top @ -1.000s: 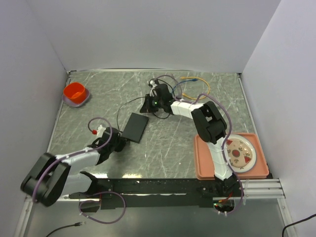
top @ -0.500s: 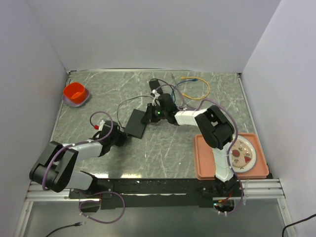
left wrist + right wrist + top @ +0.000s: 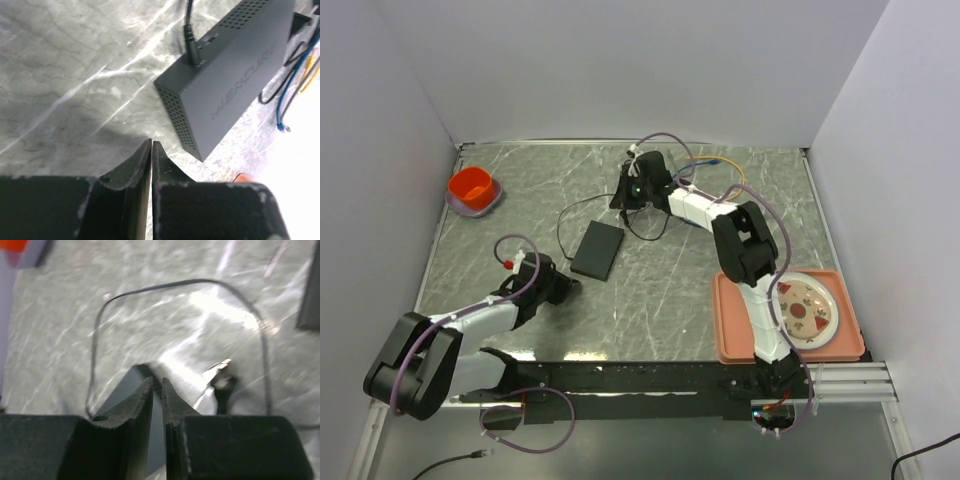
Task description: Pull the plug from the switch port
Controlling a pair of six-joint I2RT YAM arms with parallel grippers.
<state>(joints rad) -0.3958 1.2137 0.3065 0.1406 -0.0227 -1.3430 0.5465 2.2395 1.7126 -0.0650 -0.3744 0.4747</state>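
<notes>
Far left on the bench (image 3: pixel 650 290) sits an orange bowl (image 3: pixel 472 188); it is not part of the job. Next comes the left gripper (image 3: pixel 151 145). It is low over the bench, close to the near end of the black box (image 3: pixel 597 250), but it does not touch it. Its two fingers are pressed almost together and hold nothing. The box lies flat in the middle of the bench. In the left wrist view you can see the power plug (image 3: pixel 192 47) standing in the long side of the box, with its thin black lead (image 3: pixel 97 335) running off across the bench. But the network plug is already out, and I think the main job has been done. Further right and toward the back is the right gripper (image 3: pixel 156 382). It is away from the box and its fingers are nearly shut, with only a thin gap and nothing I can see in it. Far right is a pink tray (image 3: pixel 735 345). What is left, I think: nothing more to pull out.
</notes>
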